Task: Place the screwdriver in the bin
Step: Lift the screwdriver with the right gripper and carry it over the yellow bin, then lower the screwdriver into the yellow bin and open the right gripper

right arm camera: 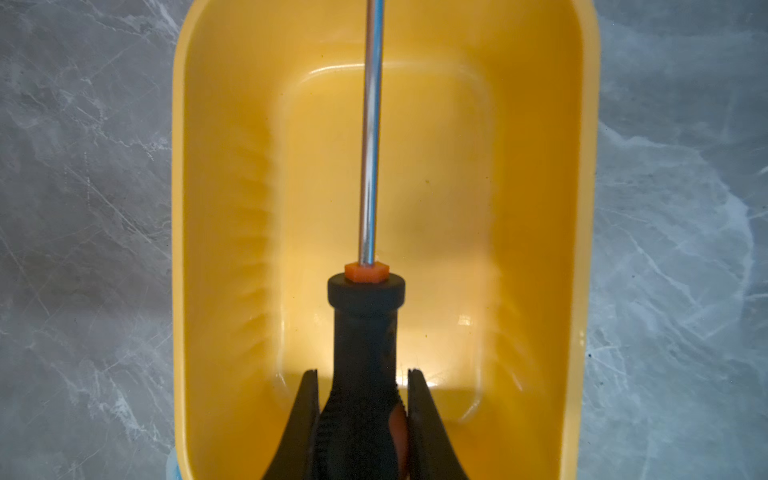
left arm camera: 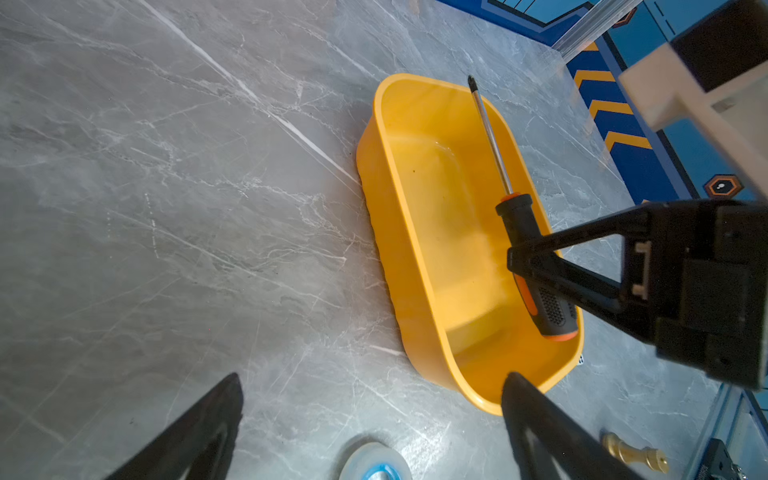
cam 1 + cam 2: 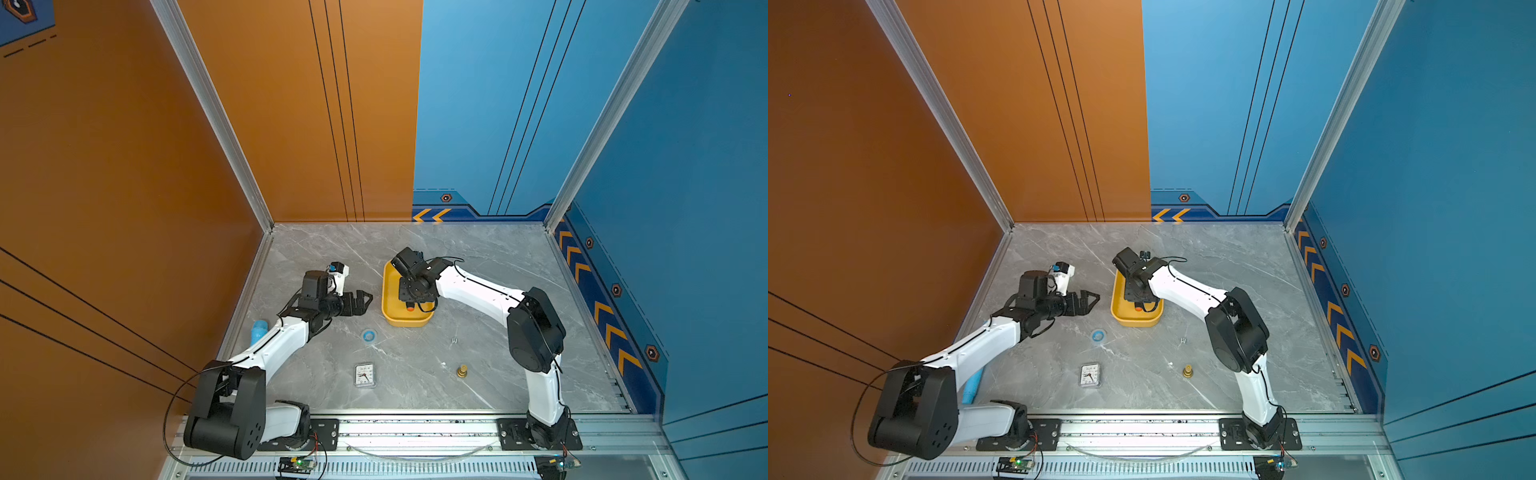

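Two end effectors were in play, and only the right one mattered for this step. Nearest you on the surface [image 3: 519,291] lay a small clock [image 3: 365,375] and a brass fitting [image 3: 461,371], both well apart from the work, with a tape roll [image 3: 369,335] a little farther in. Beyond them, your left end effector [image 3: 360,302] hovered beside the bin [image 3: 388,299], jaws apart and empty. Farther still, your right end effector [image 1: 361,415] was clamped on the screwdriver [image 1: 363,328] by its handle, holding it over the bin, lengthwise, with the shaft running toward the far wall. In the left wrist view the tip seemed to reach about the far rim, so I judged the fit tight. To finish well, you needed to lower the handle close to the bin floor before letting go, keep the shaft aligned with the long axis, and open gently so the tool didn't roll or bounce over the low wall.
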`<state>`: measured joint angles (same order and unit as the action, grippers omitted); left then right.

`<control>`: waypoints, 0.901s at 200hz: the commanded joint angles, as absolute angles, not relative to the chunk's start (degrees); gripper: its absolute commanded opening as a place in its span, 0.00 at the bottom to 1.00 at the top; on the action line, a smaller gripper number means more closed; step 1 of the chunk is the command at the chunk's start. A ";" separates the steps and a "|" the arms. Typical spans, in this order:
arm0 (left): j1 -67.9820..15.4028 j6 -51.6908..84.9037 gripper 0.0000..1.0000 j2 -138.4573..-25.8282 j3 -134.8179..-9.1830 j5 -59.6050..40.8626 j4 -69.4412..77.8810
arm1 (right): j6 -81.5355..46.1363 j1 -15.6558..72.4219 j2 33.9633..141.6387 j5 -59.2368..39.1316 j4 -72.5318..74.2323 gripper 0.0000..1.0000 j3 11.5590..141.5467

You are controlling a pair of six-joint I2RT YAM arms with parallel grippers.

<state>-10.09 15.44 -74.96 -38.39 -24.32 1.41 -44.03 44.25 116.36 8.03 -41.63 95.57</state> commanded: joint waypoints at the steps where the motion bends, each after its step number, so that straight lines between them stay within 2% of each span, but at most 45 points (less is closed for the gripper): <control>1: -9.67 14.15 0.98 -74.36 -38.24 -25.94 0.18 | -45.09 44.17 117.79 10.98 -43.91 0.00 97.40; 147: -9.67 14.15 0.98 -74.28 -38.32 -25.99 -0.19 | -44.66 43.51 124.01 11.16 -43.84 0.00 98.20; 164: -9.67 14.15 0.98 -74.19 -38.32 -26.00 -0.18 | -44.33 43.39 124.27 10.82 -43.87 0.11 98.26; 180: -9.64 14.13 0.98 -74.24 -38.30 -25.93 -0.25 | -44.08 43.31 124.62 10.45 -43.87 0.15 98.39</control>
<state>-10.09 15.27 -74.96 -38.39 -24.32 0.91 -43.99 43.81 123.44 9.28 -42.46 96.75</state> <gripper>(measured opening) 0.978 0.186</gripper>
